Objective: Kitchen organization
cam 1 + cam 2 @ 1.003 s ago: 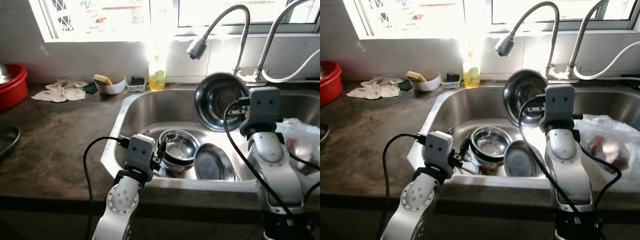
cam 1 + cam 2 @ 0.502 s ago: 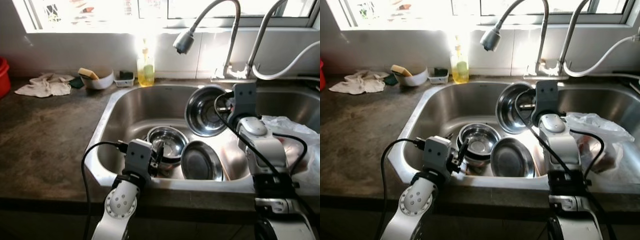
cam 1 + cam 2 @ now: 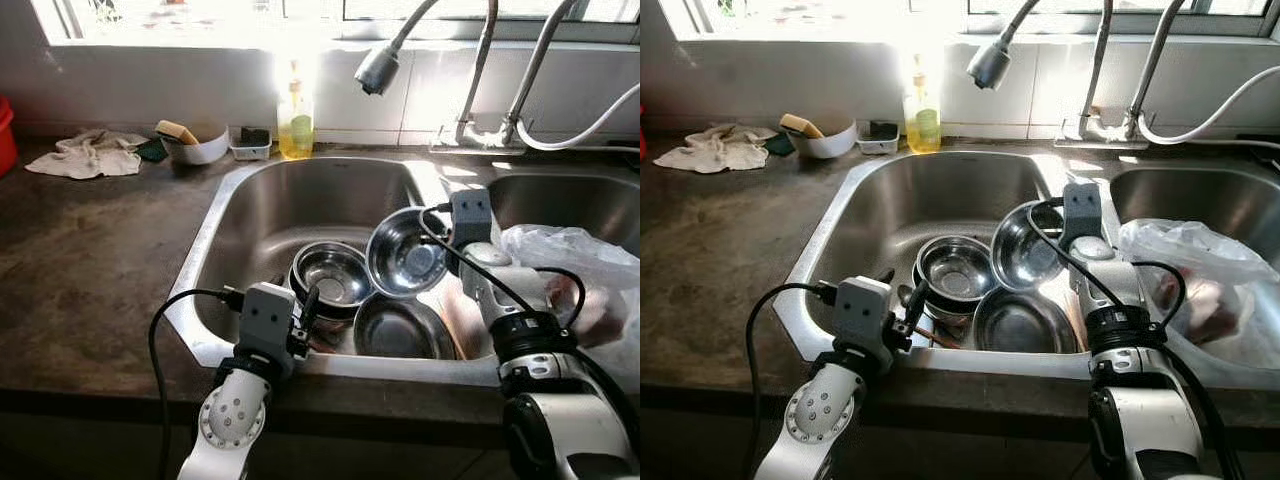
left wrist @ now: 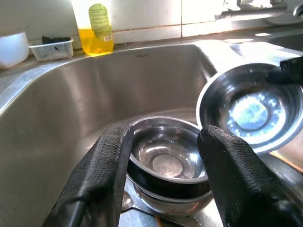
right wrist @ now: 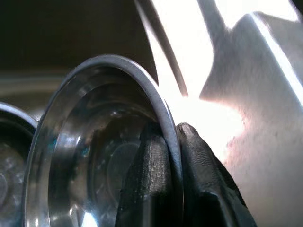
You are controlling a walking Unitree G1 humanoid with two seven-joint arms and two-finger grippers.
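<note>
Right pincer (image 5: pixel 165 189) clamped on the rim of a shiny round steel bowl (image 3: pixel 405 252), one black finger inside and one outside, holding it tilted low inside the sink (image 3: pixel 255 215). Left pincer (image 4: pixel 163 189) with textured black fingers spread wide apart, hovering near the sink's front edge, aimed at stacked steel bowls (image 3: pixel 331 280) without touching them. Beside the stack, a shallow steel dish (image 3: pixel 402 327) lying on the sink bottom. Dark, mottled stone surface (image 3: pixel 95 265) around the basin. Yellow soap bottle (image 3: pixel 295 120), white bowl (image 3: pixel 195 148) and crumpled cloth (image 3: pixel 88 155) along the bright window wall. Crinkled plastic bag (image 3: pixel 575 270) on the right.
</note>
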